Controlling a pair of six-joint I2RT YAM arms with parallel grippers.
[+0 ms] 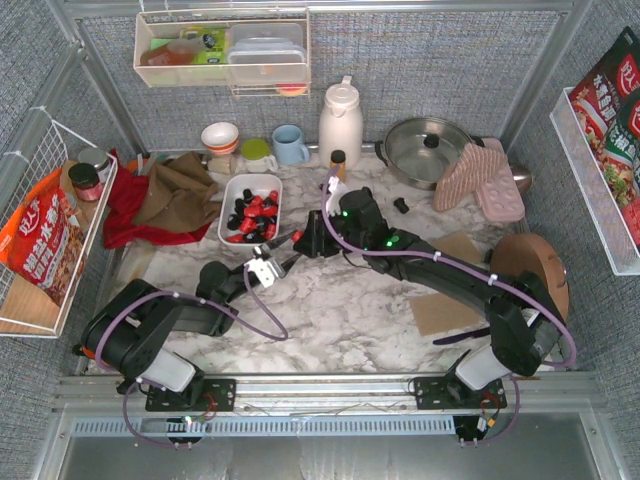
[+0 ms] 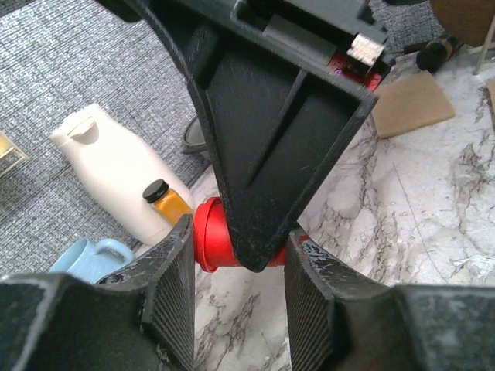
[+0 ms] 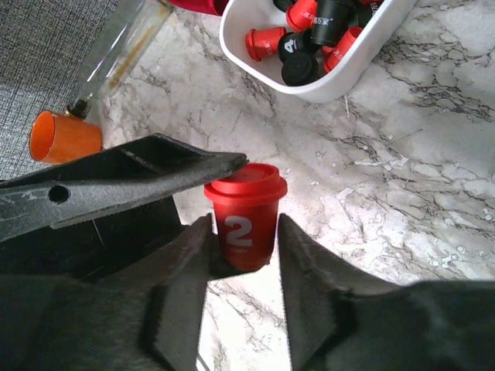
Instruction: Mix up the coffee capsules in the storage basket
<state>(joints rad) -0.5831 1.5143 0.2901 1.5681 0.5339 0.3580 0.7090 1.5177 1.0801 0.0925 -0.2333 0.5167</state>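
Two cloths, one red (image 1: 122, 218) and one brown (image 1: 178, 190), lie at the left of the marble table (image 1: 340, 320). To their right stands the storage basket (image 1: 222, 215), white and shallow, holding a mingled heap of red and black coffee capsules (image 1: 255, 212). Just right of the basket's near corner the two grippers meet.

The left gripper (image 2: 238, 232) reaches in from the left. Its fingers (image 2: 166, 297) stand apart, one tip at the lid rim of a single red capsule (image 3: 246, 197). They press on the capsule.

The right gripper (image 3: 244, 236) is letting go of that red capsule, one finger at each side of its body. The capsule bears a white "2" and sits outside the basket, near it but apart from its wall.

Farther right, along the back, stand a white jug (image 1: 340, 122) and a steel pot (image 1: 428, 150). A pink oven mitt (image 1: 468, 178) lies against the pot's right side.
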